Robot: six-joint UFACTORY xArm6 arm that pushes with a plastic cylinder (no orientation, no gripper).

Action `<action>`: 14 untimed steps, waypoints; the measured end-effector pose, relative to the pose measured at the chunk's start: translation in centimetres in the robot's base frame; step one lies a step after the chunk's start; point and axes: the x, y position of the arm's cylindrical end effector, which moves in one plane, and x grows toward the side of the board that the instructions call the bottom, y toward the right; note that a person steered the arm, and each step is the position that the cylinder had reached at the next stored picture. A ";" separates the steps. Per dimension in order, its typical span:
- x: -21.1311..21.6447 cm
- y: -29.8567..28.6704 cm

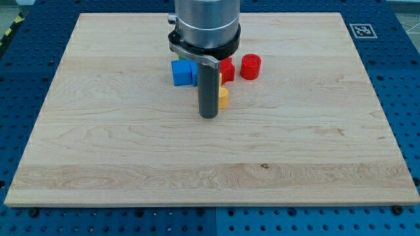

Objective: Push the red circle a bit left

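The red circle (250, 67), a short cylinder, sits on the wooden board (131, 144) right of the arm's body. My tip (208, 116) rests on the board below and left of it, apart from it. A yellow block (224, 98) touches the rod's right side. A second red block (227, 69) lies just left of the red circle, partly hidden by the rod. A blue block (182, 72) lies left of the rod. A bit of green (178, 58) shows behind the blue block.
The arm's grey cylindrical body (205, 26) hangs over the board's upper middle and hides what is behind it. A black-and-white marker (362, 29) sits at the board's upper right corner. Blue perforated table surrounds the board.
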 end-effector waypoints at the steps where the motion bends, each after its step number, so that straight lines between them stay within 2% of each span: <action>1: 0.4 1.6; 3: -0.9 7.3; 5: -4.7 7.3; 7: -5.7 6.6; 9: -5.9 12.1; 11: -10.4 12.6; 14: -10.4 11.2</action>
